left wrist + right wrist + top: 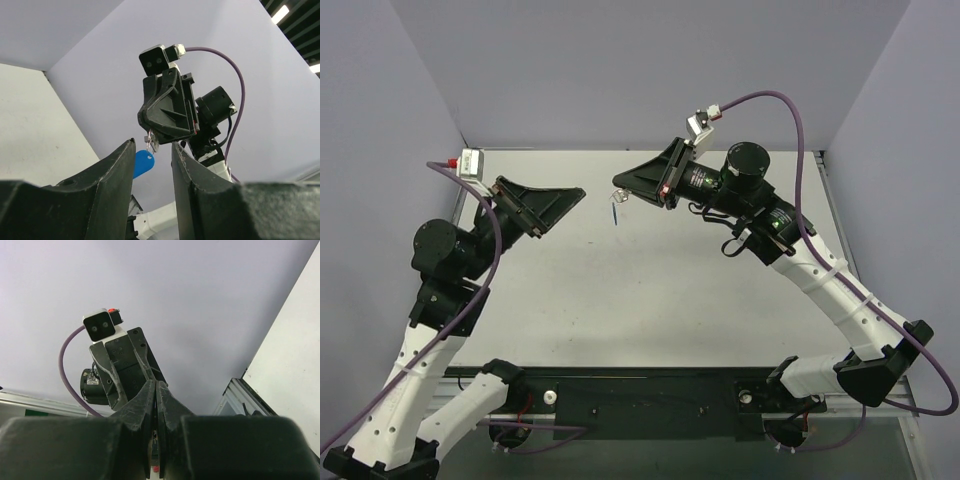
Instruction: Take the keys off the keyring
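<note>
My right gripper (618, 184) is raised above the table (650, 290), shut on the top of the keyring (617, 201). The blue tag (616, 213) hangs below it. In the left wrist view the small silver key (153, 142) and thin ring dangle at the right gripper's tip, and the blue tag (143, 163) hangs lower left. My left gripper (578, 195) is open and empty, just left of the keyring and pointing at it. Its fingers (127, 155) frame the tag in its own view (152, 146). In the right wrist view the right gripper (156, 384) is closed, and the keyring is hidden.
White table top with pale purple walls at the back and both sides. A black base bar (650, 400) runs along the near edge between the arm bases. Purple cables (790, 110) loop from both wrists.
</note>
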`<state>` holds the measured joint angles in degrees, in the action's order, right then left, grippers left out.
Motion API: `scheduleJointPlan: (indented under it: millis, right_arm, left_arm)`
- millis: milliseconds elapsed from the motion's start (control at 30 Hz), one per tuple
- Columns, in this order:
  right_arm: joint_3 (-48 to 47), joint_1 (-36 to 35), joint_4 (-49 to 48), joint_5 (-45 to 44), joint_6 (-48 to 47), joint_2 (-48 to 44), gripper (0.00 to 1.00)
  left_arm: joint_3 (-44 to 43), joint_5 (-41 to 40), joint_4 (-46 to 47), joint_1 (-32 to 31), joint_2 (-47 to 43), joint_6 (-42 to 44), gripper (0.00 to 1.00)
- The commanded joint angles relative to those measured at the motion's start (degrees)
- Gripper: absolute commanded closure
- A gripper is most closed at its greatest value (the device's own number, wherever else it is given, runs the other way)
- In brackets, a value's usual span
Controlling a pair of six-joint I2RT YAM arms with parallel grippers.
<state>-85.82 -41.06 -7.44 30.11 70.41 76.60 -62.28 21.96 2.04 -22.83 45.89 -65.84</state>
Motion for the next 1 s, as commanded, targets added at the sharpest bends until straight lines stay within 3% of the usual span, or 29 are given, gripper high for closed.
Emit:
scheduleJointPlan:
  millis: [0, 967]
  right_arm:
    - [-0.93, -0.86, -2.49, -1.63, -0.45, -1.71, 1.0]
    - [-3.74, -1.04, -3.11, -0.05, -1.33, 0.83, 1.0]
  left_arm:
    - [0.05, 4.05, 8.05, -0.11, 1.31, -2.18, 0.56]
    - [-0.56, 9.25, 12.55, -2.75, 8.25, -3.41, 0.64]
